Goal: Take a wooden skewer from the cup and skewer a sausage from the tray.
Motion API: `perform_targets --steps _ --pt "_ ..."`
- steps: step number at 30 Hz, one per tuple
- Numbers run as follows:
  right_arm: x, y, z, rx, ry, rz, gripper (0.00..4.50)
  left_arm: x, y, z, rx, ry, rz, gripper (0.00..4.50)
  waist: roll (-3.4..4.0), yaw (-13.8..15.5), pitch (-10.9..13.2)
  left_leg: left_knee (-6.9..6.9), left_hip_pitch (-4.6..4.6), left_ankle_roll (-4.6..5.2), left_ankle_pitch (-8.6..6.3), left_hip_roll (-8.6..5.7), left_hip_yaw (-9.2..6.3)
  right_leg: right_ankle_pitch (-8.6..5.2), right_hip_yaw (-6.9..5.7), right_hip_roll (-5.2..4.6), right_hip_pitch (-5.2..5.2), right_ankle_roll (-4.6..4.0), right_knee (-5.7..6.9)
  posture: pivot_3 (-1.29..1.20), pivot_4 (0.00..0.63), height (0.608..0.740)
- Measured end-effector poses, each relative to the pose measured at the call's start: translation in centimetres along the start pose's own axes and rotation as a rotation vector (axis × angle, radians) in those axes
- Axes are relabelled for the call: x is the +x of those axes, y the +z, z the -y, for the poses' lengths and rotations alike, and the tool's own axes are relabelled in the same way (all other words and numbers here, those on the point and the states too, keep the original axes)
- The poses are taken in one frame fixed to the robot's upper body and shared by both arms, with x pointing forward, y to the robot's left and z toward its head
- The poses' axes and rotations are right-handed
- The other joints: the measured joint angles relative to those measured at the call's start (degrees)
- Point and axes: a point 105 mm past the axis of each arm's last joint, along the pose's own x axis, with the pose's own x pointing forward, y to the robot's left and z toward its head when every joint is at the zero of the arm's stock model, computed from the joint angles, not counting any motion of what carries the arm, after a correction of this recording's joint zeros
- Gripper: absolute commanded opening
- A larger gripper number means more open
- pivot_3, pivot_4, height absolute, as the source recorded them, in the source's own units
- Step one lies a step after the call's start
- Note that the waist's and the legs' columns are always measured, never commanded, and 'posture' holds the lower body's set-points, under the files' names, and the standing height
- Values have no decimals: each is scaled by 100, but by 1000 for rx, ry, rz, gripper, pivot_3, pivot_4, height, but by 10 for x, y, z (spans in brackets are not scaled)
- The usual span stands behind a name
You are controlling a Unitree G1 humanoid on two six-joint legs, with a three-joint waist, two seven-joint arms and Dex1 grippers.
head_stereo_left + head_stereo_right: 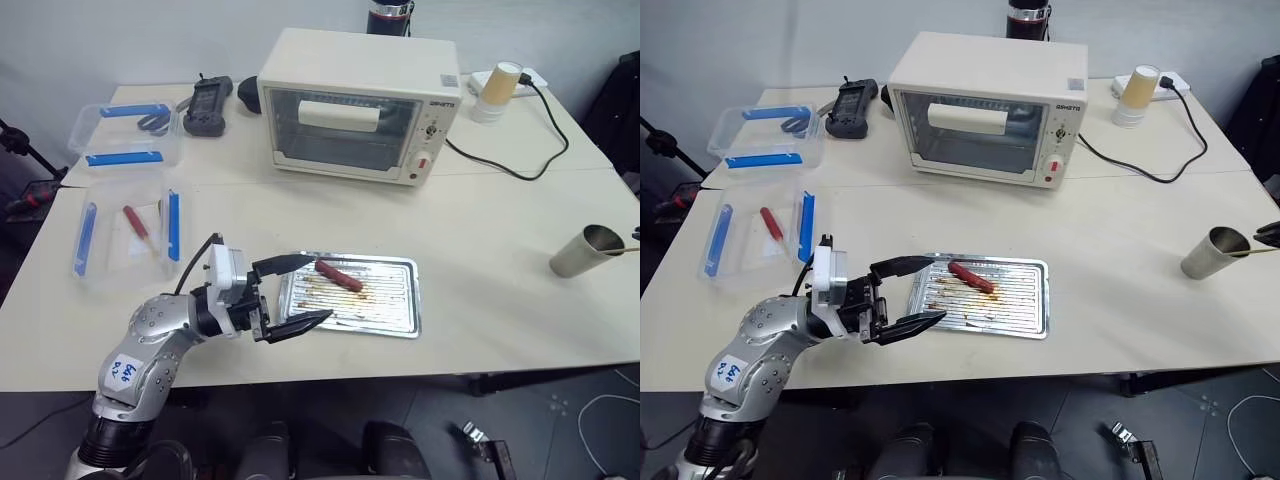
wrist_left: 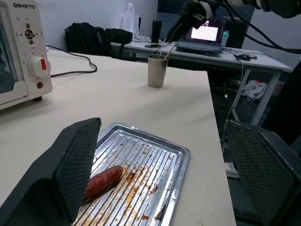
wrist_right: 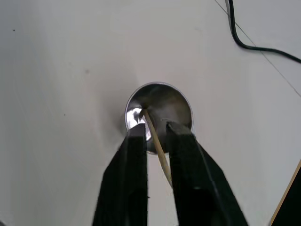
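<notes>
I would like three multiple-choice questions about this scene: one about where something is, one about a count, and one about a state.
1. Where does the cup stand?
A. on the tray
B. on the bare table, far to the right of the tray
C. on top of the oven

2. How many sausages lie on the tray?
A. one
B. two
C. four

3. How is the left hand?
A. shut on the sausage
B. shut on nothing
C. open, at the tray's left end

Answers:
1 B: the cup is alone on the table near its right edge.
2 A: a single sausage shows on the ribbed metal.
3 C: its two black fingers stand wide apart, and the sausage lies untouched.
</notes>
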Motion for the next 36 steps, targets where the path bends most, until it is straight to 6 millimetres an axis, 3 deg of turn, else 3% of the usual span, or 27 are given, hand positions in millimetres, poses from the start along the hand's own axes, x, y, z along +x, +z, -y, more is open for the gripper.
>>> perform_targets --steps 6,11,16,19,28,36 --pt "6 -9 1 -64 -28 -83 3701 0 -1 0 -1 -3 -3 4500 1 7 -1 0 0 0 0 -1 1 0 1 -1 0 0 3 0 150 740" --pt "19 -22 -3 -65 -10 -161 3701 0 -1 0 -1 0 -4 4500 4 0 0 0 0 0 0 -1 2 0 2 0 -1 0 5 0 150 740" --pt "23 -22 0 -41 -29 -173 3701 -1 -2 0 -3 13 -8 4500 4 3 -1 0 0 0 0 0 2 0 2 0 -1 0 7 0 150 740" --pt "23 -21 0 -38 -32 -166 3100 -2 -2 0 -3 19 -11 4500 5 2 -1 0 0 0 0 0 2 0 2 0 -1 0 7 0 150 740" --pt "22 -19 2 -18 -33 -166 73 -3 -3 0 -5 29 -14 4500 5 0 -1 0 0 0 0 -1 3 0 2 0 -1 0 7 0 150 740" --pt "21 -15 3 -11 -30 -156 28 -2 -2 -1 -1 30 -12 4500 5 0 -1 0 0 0 0 0 3 0 2 0 -1 0 7 0 150 740"
